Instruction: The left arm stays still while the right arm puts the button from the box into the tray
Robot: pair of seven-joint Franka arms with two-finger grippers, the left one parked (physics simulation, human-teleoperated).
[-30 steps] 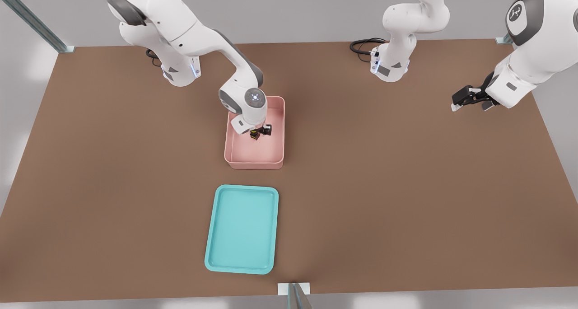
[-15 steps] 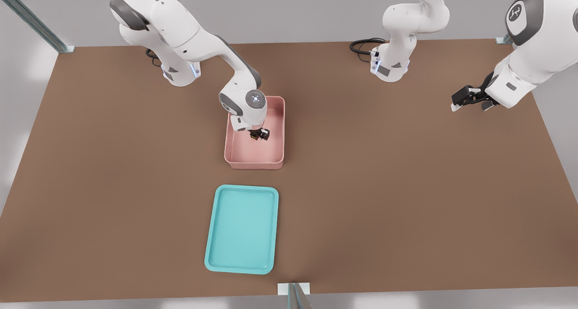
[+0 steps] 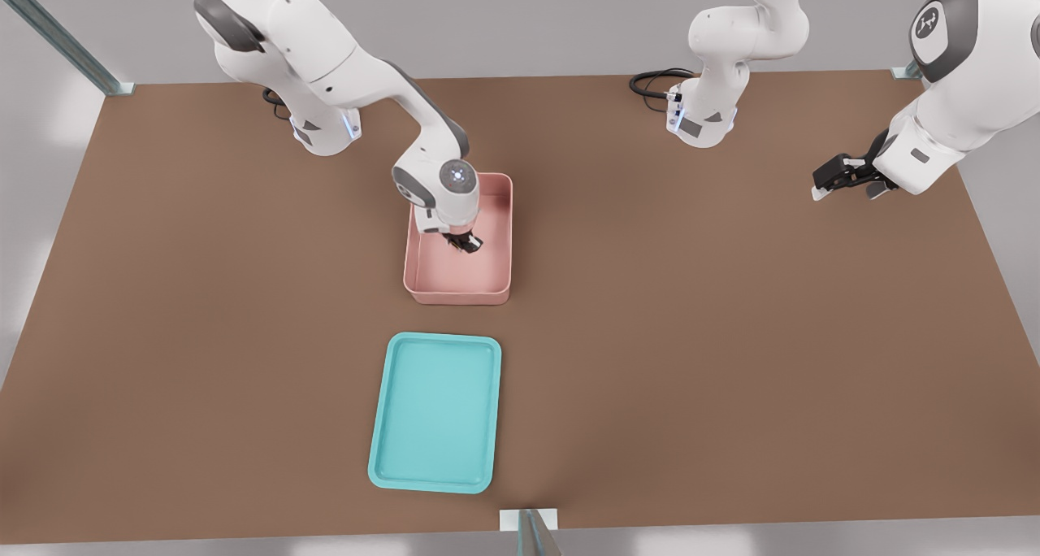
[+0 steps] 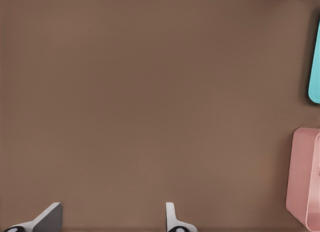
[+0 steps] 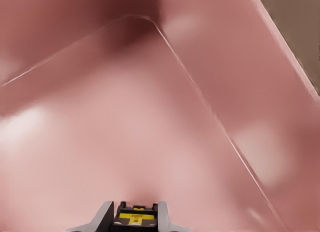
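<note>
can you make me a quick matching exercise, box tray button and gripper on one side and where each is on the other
Things:
1. box
2. tray
3. button
4. gripper

Places:
A. between the fingers, inside the pink bin
B. on the table nearest the front view's bottom edge, nothing in it
C. lowered into the pink bin
D. on the table between the turquoise tray and the arm bases

Pairs: 1-D, 2-B, 3-A, 4-C
</note>
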